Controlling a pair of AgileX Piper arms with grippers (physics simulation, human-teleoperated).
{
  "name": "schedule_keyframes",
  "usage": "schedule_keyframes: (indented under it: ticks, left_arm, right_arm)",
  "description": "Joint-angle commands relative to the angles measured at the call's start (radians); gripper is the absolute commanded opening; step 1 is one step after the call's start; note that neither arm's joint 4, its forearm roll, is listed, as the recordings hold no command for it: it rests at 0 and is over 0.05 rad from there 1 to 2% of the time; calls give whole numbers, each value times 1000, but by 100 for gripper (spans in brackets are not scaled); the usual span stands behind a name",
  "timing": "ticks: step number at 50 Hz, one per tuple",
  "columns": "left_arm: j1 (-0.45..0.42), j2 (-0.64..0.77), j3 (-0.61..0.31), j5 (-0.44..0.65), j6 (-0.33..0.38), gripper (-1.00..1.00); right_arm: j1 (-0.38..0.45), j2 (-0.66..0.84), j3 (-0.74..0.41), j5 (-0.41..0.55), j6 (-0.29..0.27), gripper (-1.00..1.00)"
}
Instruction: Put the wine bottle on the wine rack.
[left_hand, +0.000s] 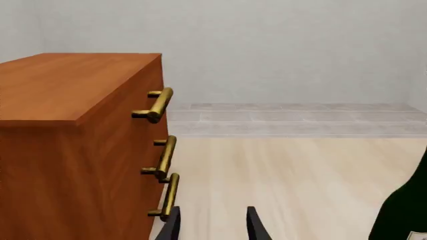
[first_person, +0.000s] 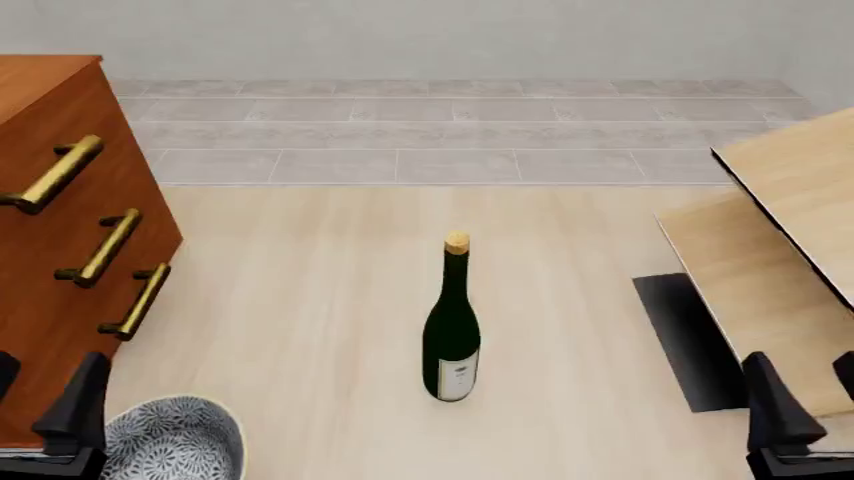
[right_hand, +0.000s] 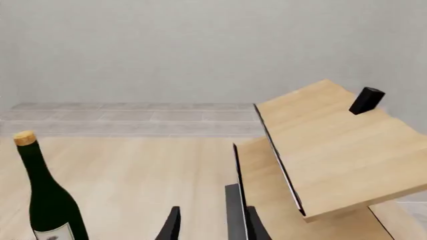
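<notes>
Upright, gold-capped green wine bottle (first_person: 451, 335)

Front view: we look down and forward over the counter (first_person: 334, 330) from above. Left wrist view sits low, close beside the drawer cabinet (left_hand: 73, 145); right wrist view faces the wine rack (right_hand: 327, 150). All three share the wine bottle (first_person: 453, 330).

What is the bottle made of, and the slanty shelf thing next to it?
The wine bottle looks like dark green glass, shiny, with a gold foil cap and a white paper label. The wine rack looks like pale wood, matte, with grain lines; its flat black base could be plastic or metal.
</notes>
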Motion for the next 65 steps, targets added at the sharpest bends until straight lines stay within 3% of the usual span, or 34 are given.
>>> schedule_keyframes:
  ticks: [1,8,9,11,16,17,20,30,39,52,65]
  left_arm:
    - [-6,0,-5,-4,18,100]
    - [-7,0,-24,10,-3,100]
    - [-16,0,-26,-29,44,100]
    - [-20,-1,-18,-22,46,100]
    - [-35,-1,-7,-12,22,100]
    - [-56,0,-30,11,13,100]
    - [-76,0,-44,26,14,100]
    - [-48,-1,-66,35,-7,100]
    - [-58,-1,-71,43,-7,100]
    - [-80,-1,-80,44,5,100]
    - [-86,-1,-77,42,2,100]
  right_arm:
    - [16,0,-10,14,-11,100]
    - [28,0,-22,29,-15,100]
    - [42,0,-36,38,-19,100]
    - [47,0,-49,45,-20,100]
    - [106,0,-93,81,-37,100]
    - [167,0,-139,118,-57,100]
    - [214,0,-174,141,-73,100]
    - [343,8,-236,203,-90,100]
    - [482,135,-246,126,-100,100]
    - [580,244,-302,70,-93,100]
    - [640,459,-283,-145,-115,100]
